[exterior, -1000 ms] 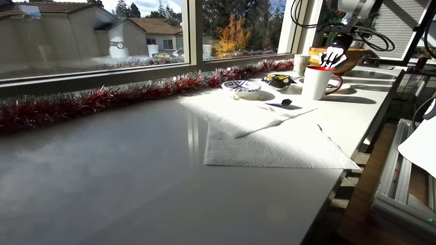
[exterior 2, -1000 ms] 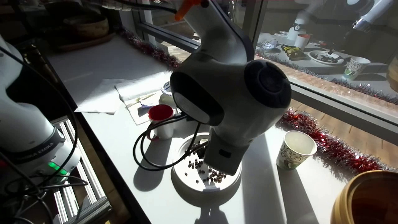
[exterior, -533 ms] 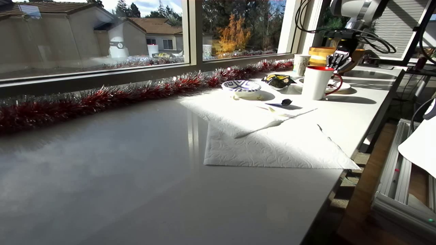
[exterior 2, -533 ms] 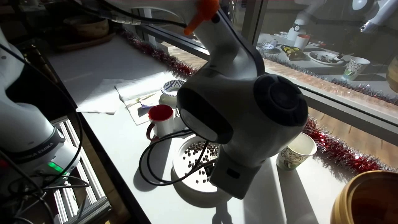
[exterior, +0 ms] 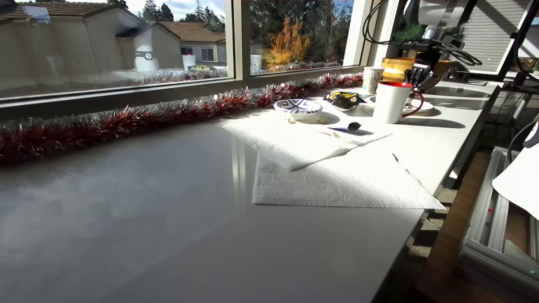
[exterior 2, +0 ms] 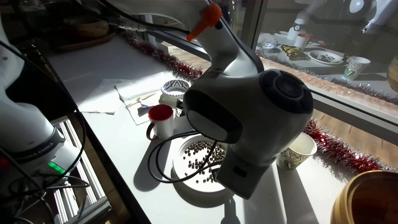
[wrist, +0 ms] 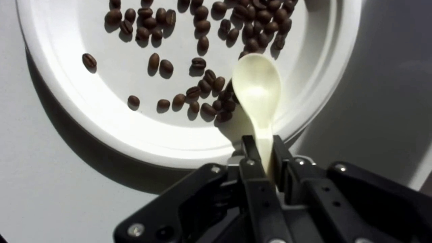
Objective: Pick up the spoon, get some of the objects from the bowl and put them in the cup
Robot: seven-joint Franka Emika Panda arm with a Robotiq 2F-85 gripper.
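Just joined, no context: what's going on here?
A robot arm has its tool closed on a pale spoon, its head over a white plate of coffee beans. No beans show on the spoon. In an exterior view, the white mug stands upright beside the plate; I can't tell whether it holds any beans.

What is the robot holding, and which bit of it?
The gripper is holding a pale spoon, pinched by its handle, just behind the scoop end.
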